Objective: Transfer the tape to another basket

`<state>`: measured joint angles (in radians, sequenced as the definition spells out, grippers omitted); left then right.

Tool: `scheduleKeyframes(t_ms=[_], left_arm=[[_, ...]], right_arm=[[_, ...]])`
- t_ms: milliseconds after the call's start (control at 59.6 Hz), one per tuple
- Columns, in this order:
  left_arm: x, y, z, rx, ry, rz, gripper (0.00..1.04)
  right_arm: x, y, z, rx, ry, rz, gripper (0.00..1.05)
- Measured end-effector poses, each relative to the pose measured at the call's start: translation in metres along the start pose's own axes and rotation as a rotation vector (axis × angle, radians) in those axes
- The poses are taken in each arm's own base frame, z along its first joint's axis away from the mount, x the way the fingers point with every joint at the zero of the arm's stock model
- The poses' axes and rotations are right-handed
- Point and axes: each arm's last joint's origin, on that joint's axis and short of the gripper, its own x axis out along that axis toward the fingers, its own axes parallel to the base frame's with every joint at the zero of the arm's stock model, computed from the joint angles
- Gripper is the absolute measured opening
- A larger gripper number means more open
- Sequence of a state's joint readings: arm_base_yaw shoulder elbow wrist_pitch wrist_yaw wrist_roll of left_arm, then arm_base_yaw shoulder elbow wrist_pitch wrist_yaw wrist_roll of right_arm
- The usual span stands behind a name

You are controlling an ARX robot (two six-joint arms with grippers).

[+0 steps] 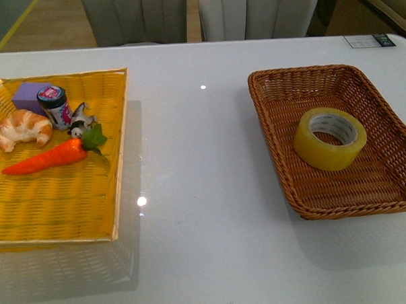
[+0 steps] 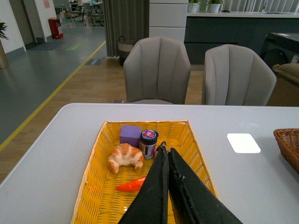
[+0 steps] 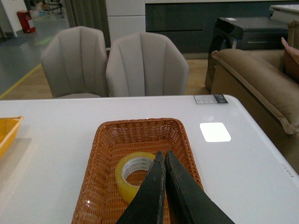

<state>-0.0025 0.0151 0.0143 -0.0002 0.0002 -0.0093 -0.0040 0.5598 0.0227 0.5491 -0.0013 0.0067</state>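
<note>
The yellowish tape roll point(image 1: 330, 138) with a white printed core lies tilted inside the dark brown wicker basket point(image 1: 280, 142) at the right of the white table. It also shows in the right wrist view point(image 3: 131, 175), inside the basket point(image 3: 96, 168). My right gripper point(image 3: 162, 154) is shut and empty, held high and back on the near side of the basket, pointing forward. My left gripper point(image 2: 165, 150) is shut and empty, held high and back on the near side of the yellow tray-basket point(image 2: 96, 186), pointing forward. Neither gripper shows in the front view.
The yellow flat tray-basket point(image 1: 119, 162) at the left holds a croissant point(image 1: 23, 129), a toy carrot point(image 1: 51, 156), a purple block point(image 1: 29, 95), a small jar point(image 1: 55, 106) and a small figure point(image 1: 81, 121). Two grey chairs point(image 2: 159, 70) stand behind the table. A card point(image 1: 369, 41) lies at the far right corner.
</note>
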Motion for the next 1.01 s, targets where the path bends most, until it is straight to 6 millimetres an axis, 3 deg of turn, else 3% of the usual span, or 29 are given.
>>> scheduleKeyframes(t_ms=[1007], left_arm=[[0.0, 0.0, 0.0, 0.0, 0.0, 0.0, 0.02]], right_arm=[[-0.035, 0.0, -0.001, -0.001, 0.017, -0.002, 0.02]])
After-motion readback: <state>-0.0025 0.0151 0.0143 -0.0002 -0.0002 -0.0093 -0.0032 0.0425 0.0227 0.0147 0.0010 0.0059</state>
